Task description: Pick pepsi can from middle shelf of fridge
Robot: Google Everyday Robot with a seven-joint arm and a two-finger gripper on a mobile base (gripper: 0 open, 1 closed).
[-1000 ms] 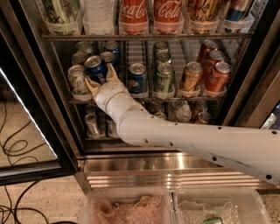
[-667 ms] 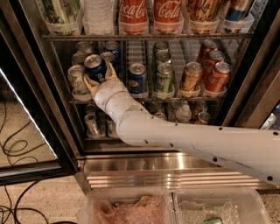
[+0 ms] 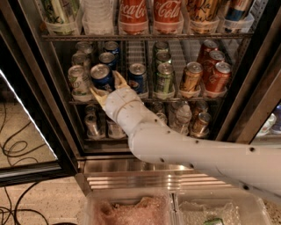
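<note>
The fridge [image 3: 57,145] stands open with its black frame around the racks. On the middle shelf [image 3: 175,100], a dark blue pepsi can [image 3: 101,75] with a silver top sits in the second lane from the left. My gripper [image 3: 105,83] reaches in from the lower right on the white arm. Its cream fingers [image 3: 119,80] stand on either side of that can, closed on its lower body. The can is tilted slightly out of its lane. More pepsi cans [image 3: 138,77] stand in the lanes beside and behind it.
A pale can [image 3: 79,81] is left of the held can. Green cans [image 3: 164,78] and orange-red cans [image 3: 217,75] are to the right. Coca-Cola cans and other drinks fill the rack above, small bottles [image 3: 182,115] the rack below. Clear bins [image 3: 131,211] lie below the fridge, and cables [image 3: 13,149] on the floor to the left.
The gripper and the pepsi can in it have shifted slightly right and toward the front of the shelf. The other cans have not moved.
</note>
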